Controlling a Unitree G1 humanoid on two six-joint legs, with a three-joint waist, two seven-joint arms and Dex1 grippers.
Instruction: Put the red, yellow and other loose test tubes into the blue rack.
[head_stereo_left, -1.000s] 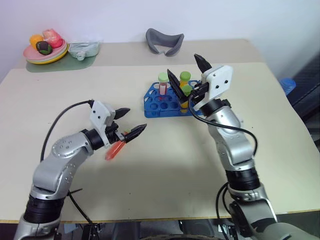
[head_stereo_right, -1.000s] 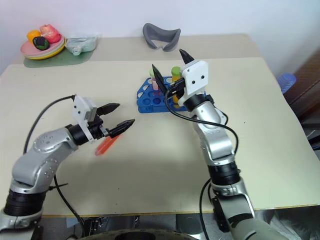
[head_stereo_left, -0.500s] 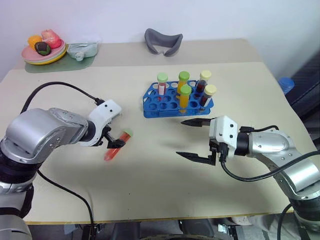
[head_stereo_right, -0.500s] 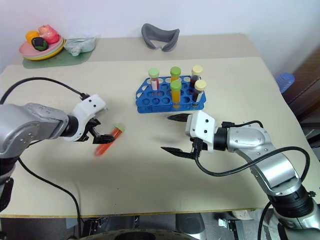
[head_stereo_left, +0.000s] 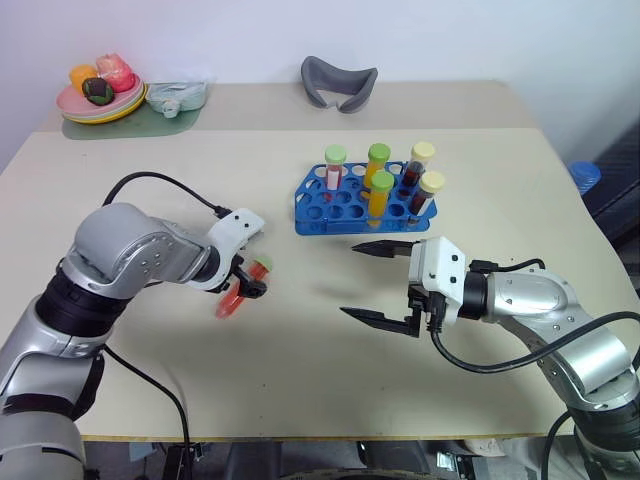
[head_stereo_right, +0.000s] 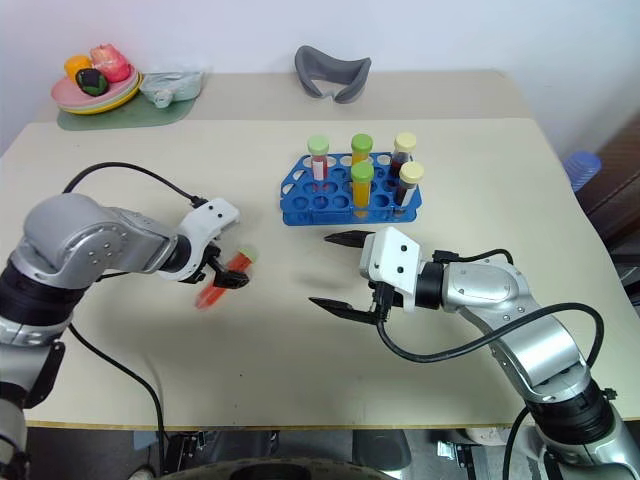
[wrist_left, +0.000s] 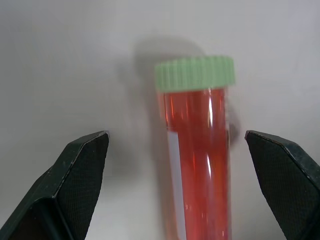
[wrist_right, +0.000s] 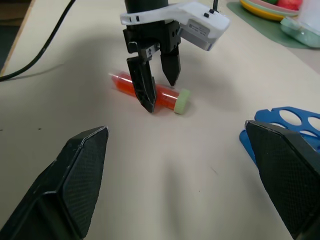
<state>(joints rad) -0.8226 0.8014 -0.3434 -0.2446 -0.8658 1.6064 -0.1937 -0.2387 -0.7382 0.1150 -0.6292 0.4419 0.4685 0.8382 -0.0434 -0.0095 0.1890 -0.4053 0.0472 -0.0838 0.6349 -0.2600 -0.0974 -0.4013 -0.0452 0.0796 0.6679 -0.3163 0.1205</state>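
Near the left middle of the desk (head_stereo_left: 300, 340), a red tube (head_stereo_left: 236, 293) with a pale green cap is being straddled by the left end effector (head_stereo_left: 245, 282), which is being pointed down at it. Its two black fingers (wrist_right: 141, 87) are being held wide apart, one on each side of the tube, and in the left wrist view clear gaps are being shown between tube and fingers, so nothing is being gripped. The tube is lying flat on the desk, its cap being turned toward the far right corner.

Toward the far edge, right of centre, the blue rack (head_stereo_left: 345, 205) is being kept standing on the desk with five capped tubes upright in it: a pink one (head_stereo_left: 333, 170) with a green cap at its left, two orange ones (head_stereo_left: 379, 190) with green caps in the middle, and two dark ones (head_stereo_left: 425, 190) with yellow caps at its right. Several holes on the rack's left and near side are being left unfilled.

Just in front of the rack, the right end effector (head_stereo_left: 378, 282) is being held level above the desk, pointing toward the left edge, its fingers spread fully and nothing being held between them. It is well apart from the red tube.

At the far left corner a plate (head_stereo_left: 100, 105) of toy food is being carried on a green mat (head_stereo_left: 130, 120), and a grey curved object (head_stereo_left: 338, 82) is lying near the far edge.
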